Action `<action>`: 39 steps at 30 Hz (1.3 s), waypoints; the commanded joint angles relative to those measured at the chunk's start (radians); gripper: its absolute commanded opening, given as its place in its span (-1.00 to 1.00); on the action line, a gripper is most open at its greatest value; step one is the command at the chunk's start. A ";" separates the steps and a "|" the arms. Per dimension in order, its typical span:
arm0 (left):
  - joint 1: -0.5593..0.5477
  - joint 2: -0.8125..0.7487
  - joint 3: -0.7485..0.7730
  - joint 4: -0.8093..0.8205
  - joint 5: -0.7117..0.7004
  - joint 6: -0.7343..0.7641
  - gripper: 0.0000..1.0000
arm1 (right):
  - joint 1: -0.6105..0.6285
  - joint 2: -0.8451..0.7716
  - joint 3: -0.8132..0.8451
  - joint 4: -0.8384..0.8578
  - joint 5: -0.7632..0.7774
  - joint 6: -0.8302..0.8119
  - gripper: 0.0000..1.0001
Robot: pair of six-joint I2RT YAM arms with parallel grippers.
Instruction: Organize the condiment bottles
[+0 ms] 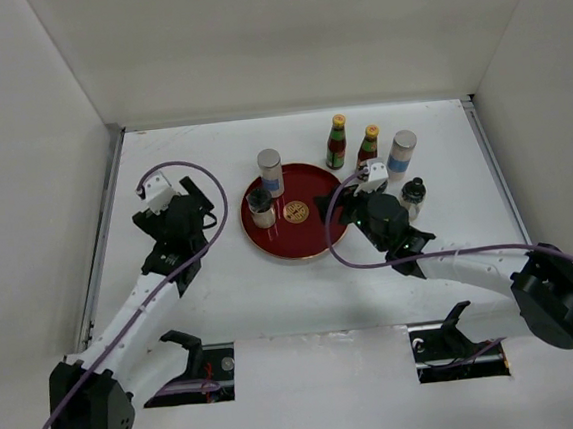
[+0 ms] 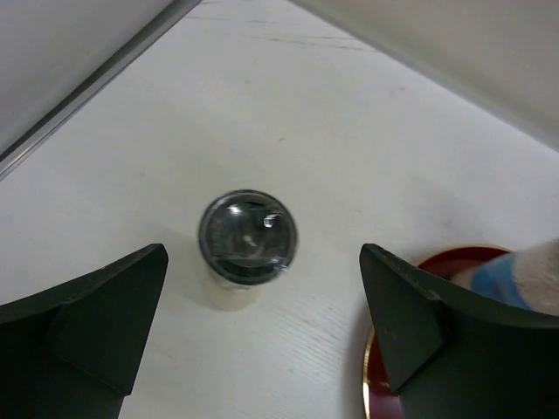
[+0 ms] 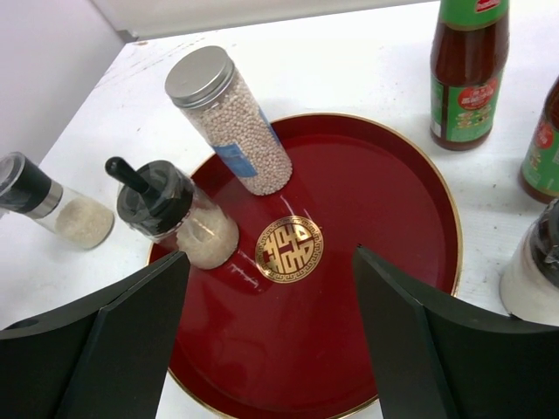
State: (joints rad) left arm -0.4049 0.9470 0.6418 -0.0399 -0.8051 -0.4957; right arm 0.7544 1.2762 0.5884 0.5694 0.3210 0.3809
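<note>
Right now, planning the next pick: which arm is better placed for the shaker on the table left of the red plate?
Left. The left gripper, open, frames the shaker between its fingers; the right gripper hangs open over the red plate.

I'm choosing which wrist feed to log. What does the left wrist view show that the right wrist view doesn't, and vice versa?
Only the left wrist view: the open left pincer, and a top-down look at the clear-capped shaker's lid. Only the right wrist view: the open right pincer, the gold emblem, the black-capped shaker on the red plate, two sauce bottles. Both: the plate's rim, the blue-labelled shaker, and probably that clear-capped shaker, standing off the plate.
</note>
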 commanded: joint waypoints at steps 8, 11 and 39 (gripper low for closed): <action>0.128 0.216 0.087 0.015 0.080 -0.070 0.88 | 0.016 0.021 0.028 0.055 0.003 -0.016 0.66; 0.160 0.266 0.110 0.023 0.109 -0.075 0.88 | 0.026 0.022 0.028 0.063 0.000 -0.017 0.66; -0.155 -0.045 0.105 -0.046 -0.012 0.060 -0.08 | 0.032 -0.011 0.013 0.064 0.012 -0.013 0.65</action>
State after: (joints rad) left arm -0.5034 0.9737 0.7322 -0.0776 -0.7406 -0.4881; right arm 0.7795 1.2892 0.5884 0.5705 0.3214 0.3698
